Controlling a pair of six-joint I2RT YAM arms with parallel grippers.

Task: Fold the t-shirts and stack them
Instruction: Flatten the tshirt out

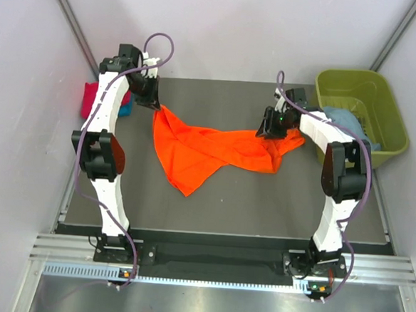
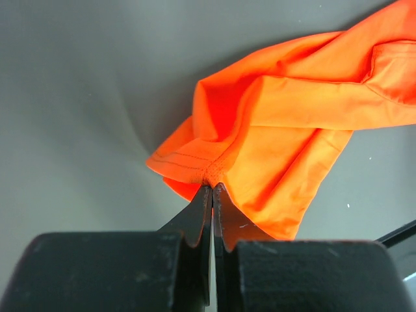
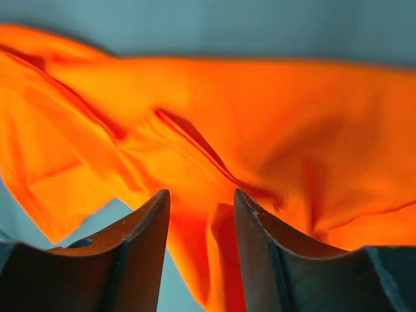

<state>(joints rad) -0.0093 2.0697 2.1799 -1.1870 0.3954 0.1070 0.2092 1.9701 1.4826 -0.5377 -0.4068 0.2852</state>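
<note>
While the bright orange cloth t-shirt (image 1: 208, 149) lies rumpled on the table to the left of the olive-green plastic tub (image 1: 356, 86), it forms a long band whose axis points roughly toward that tub. The end far from the tub is at the left gripper (image 2: 212, 190) and the end nearest the tub is at the right gripper (image 3: 201, 205).

The left gripper is pinched tight on a stitched hem edge, its jaws meeting with only cloth between them. The right gripper's jaws stand apart, with a fold of orange in or just beyond the gap, and it does not look clamped on anything.

The right arm is the nearer one to the tub-side end, so the next move probably depends on it closing there. The two arms could then draw the shirt taut along its length and spread it flat.

A light blue cloth t-shirt (image 1: 343, 119) sits inside the tub. A crimson-pink cloth t-shirt (image 1: 92, 99) lies well apart from the tub, beyond the left arm.
</note>
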